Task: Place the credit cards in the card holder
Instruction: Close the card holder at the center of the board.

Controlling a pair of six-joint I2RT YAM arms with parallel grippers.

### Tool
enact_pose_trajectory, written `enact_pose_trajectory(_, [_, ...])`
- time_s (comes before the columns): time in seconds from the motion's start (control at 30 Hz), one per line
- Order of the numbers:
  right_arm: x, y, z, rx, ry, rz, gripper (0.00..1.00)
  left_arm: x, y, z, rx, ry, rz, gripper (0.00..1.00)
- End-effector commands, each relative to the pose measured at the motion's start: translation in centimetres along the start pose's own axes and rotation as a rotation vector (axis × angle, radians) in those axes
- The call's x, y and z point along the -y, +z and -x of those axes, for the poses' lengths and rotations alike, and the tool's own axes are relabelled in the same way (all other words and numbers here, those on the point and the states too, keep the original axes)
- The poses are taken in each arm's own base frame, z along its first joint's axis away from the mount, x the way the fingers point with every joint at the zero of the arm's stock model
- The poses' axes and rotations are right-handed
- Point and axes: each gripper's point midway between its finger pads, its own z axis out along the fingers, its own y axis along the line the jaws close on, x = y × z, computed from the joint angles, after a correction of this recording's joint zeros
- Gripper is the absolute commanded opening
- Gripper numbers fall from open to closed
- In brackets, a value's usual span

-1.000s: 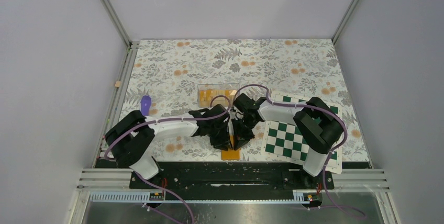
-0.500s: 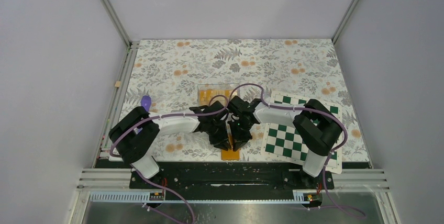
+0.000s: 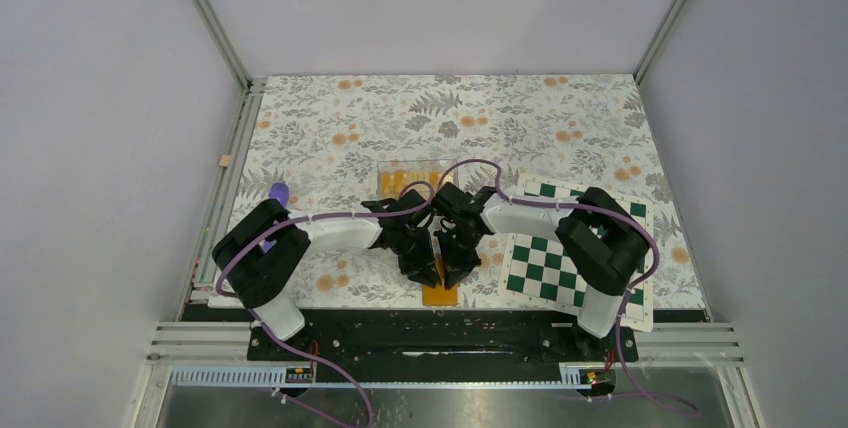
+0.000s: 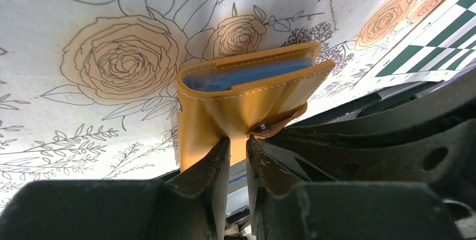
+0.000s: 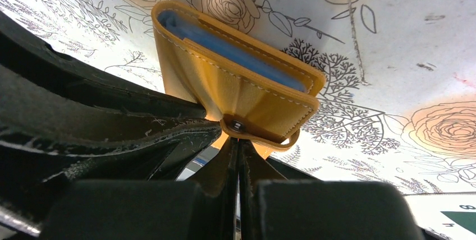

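Card holder (image 4: 247,97), frame centre: cover pinched by nearly closed left gripper (image 4: 237,146); right gripper (image 5: 238,149) closed tight just below it

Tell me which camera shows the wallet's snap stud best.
The right wrist view: the stud faces it, unobstructed. The left wrist view shows it smaller, right beside the left tool. From above, only an edge of the wallet shows.
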Motion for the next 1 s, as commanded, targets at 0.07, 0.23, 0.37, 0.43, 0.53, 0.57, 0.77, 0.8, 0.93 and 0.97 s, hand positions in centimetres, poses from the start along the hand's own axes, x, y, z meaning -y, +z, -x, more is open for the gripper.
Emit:
enact_pose_trajectory(0.07, [3.2, 4.8, 1.8, 0.04, 0.015, -0.108, 0.0, -9.7, 5.8, 3.4, 0.21, 0.062, 0.335, 0.19])
enact_pose_trajectory(0.23, [4.2, 5.1, 2.0, -0.001, 0.073, -0.094, 0.0, -9.9, 5.9, 3.2, 0.203, 0.07, 0.34, 0.18])
enact_pose_trajectory(0.37, [5.0, 5.7, 1.9, -0.037, 0.1, -0.1, 0.0, -9.9, 5.8, 3.1, 0.208, 0.07, 0.339, 0.17])
enact_pose_trajectory(0.43, [5.4, 5.8, 2.0, -0.039, 0.103, -0.106, 0.0, -9.8, 5.7, 3.2, 0.212, 0.072, 0.337, 0.17])
enact_pose_trajectory(0.53, [5.7, 5.7, 2.1, -0.034, 0.099, -0.111, 0.0, -9.7, 5.6, 3.2, 0.215, 0.074, 0.333, 0.17])
enact_pose_trajectory(0.57, [5.7, 5.6, 2.1, -0.033, 0.092, -0.108, 0.0, -9.7, 5.6, 3.2, 0.216, 0.075, 0.33, 0.17])
enact_pose_trajectory(0.77, [3.2, 3.2, 1.9, 0.002, -0.01, 0.014, 0.0, -8.0, 4.5, 3.4, 0.246, 0.1, 0.265, 0.2])
enact_pose_trajectory(0.8, [2.9, 2.5, 1.8, 0.017, -0.028, 0.032, 0.0, -7.6, 4.2, 3.4, 0.253, 0.105, 0.248, 0.21])
enact_pose_trajectory(0.93, [1.6, 0.2, 1.3, 0.069, -0.074, 0.096, 0.0, -5.3, 2.6, 3.7, 0.291, 0.133, 0.165, 0.22])
enact_pose_trajectory(0.97, [1.3, -0.4, 1.2, 0.082, -0.081, 0.108, 0.0, -4.6, 2.2, 3.8, 0.302, 0.14, 0.141, 0.22])
